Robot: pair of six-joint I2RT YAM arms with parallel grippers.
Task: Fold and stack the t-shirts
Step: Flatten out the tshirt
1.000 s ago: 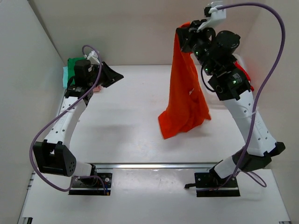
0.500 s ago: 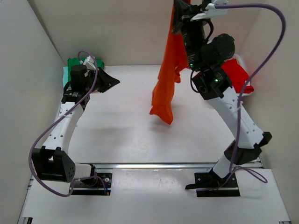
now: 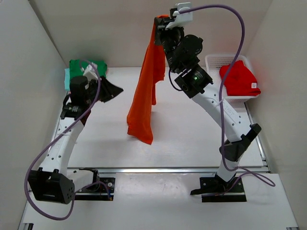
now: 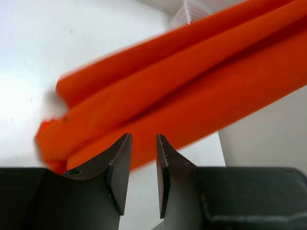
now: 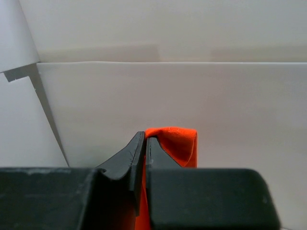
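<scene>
The bright orange t-shirt [image 3: 144, 96] hangs in a long bunched drape from my right gripper [image 3: 162, 21], which is raised high over the back middle of the table and shut on the shirt's top edge [image 5: 175, 143]. In the right wrist view, the right gripper [image 5: 145, 140] has its jaws pressed together on the cloth. My left gripper [image 3: 117, 88] is open and empty, just left of the hanging shirt. In the left wrist view, the left gripper [image 4: 144, 143] has the orange shirt [image 4: 182, 81] just beyond its fingertips. The red t-shirt [image 3: 240, 79] lies in the basket. The dark green t-shirt [image 3: 86, 64] lies on the mint one [image 3: 67, 80] at the back left.
The white mesh basket [image 3: 213, 60] stands at the back right against the wall. White walls close in the left, back and right sides. The arm bases and a metal rail [image 3: 158, 169] run along the near edge.
My right arm has swung left with the orange shirt, whose lower end has left the table's right half and now hangs near the middle. My left gripper has shifted slightly nearer.
</scene>
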